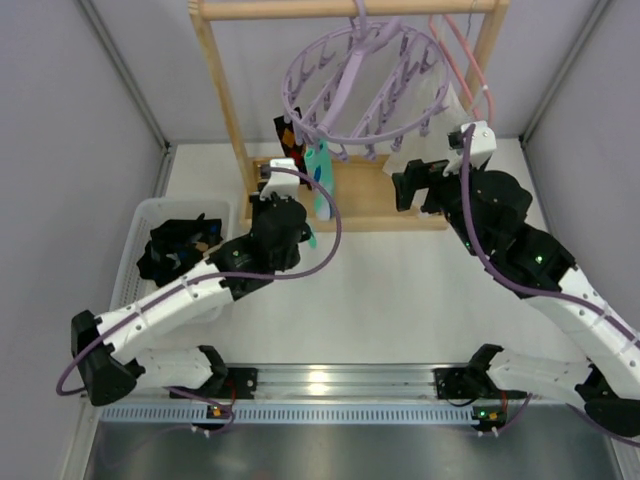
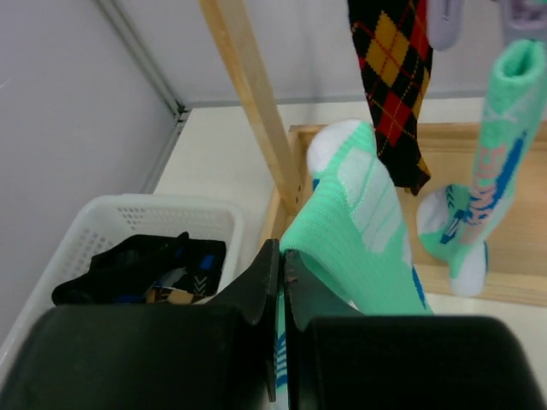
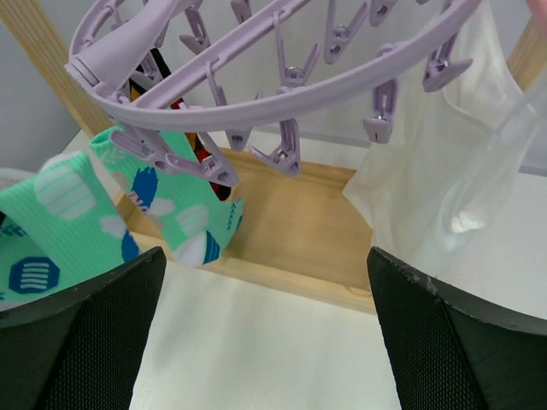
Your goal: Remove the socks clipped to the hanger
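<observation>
The lavender ring hanger (image 1: 360,85) (image 3: 256,94) hangs from the wooden rack. A teal-green sock (image 2: 504,154) (image 3: 175,213) and a brown-orange argyle sock (image 2: 393,85) dangle from its clips. My left gripper (image 2: 282,265) (image 1: 296,200) is shut on another teal-green sock (image 2: 359,231) (image 3: 55,226), which drapes over the fingers with its white toe up. No clip shows on that sock. My right gripper (image 3: 267,282) (image 1: 420,178) stands wide open below the hanger's rim, with nothing between its fingers.
A white basket (image 1: 135,260) (image 2: 102,222) at the left holds dark socks (image 2: 141,269). The rack's wooden post (image 2: 256,102) and base board (image 3: 308,222) stand ahead. A white translucent bag (image 3: 436,171) and a thin pink hanger (image 1: 470,60) hang at the right.
</observation>
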`<state>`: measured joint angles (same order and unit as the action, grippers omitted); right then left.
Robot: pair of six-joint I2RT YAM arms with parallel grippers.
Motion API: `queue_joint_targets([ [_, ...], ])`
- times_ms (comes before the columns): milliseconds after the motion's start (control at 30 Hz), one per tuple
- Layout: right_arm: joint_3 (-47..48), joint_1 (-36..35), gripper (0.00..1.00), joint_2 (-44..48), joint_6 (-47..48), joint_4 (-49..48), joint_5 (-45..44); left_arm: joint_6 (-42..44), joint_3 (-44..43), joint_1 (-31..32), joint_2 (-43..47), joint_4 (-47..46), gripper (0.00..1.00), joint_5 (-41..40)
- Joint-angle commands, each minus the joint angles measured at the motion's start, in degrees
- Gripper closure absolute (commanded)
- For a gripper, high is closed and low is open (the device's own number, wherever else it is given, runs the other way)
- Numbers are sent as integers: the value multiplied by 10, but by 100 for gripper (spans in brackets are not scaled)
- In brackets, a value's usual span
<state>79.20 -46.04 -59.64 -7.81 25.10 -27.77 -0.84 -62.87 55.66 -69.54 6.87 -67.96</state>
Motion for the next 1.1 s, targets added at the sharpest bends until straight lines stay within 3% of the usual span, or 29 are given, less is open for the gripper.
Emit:
queue_joint_targets([
  [0, -31, 6, 4, 41, -12, -44, 0, -77, -49, -35, 49, 129, 100, 35],
  [200, -48, 8, 3, 75, -12, -34, -4, -86, -88, -121, 77, 175, 100, 37],
  [333, -57, 8, 2, 97, -13, -33, 0, -95, -115, -219, 78, 210, 100, 103],
  [433, -67, 7, 2, 109, -14, -33, 3, -127, -136, -336, 55, 254, 100, 205],
  [567, -74, 7, 2, 120, -16, -34, 9, -180, -146, -529, 4, 285, 100, 445],
  [633, -79, 8, 2, 123, -16, -37, 14, -198, -137, -582, -36, 289, 100, 558],
  [733, -93, 7, 2, 131, -15, -42, 18, -236, -104, -658, -81, 296, 100, 657],
  [867, -118, 7, 2, 142, -14, -57, 25, -276, -67, -738, -124, 294, 100, 659],
  [1067, -141, 8, 2, 147, -15, -81, 32, -337, -25, -745, -183, 292, 100, 637],
])
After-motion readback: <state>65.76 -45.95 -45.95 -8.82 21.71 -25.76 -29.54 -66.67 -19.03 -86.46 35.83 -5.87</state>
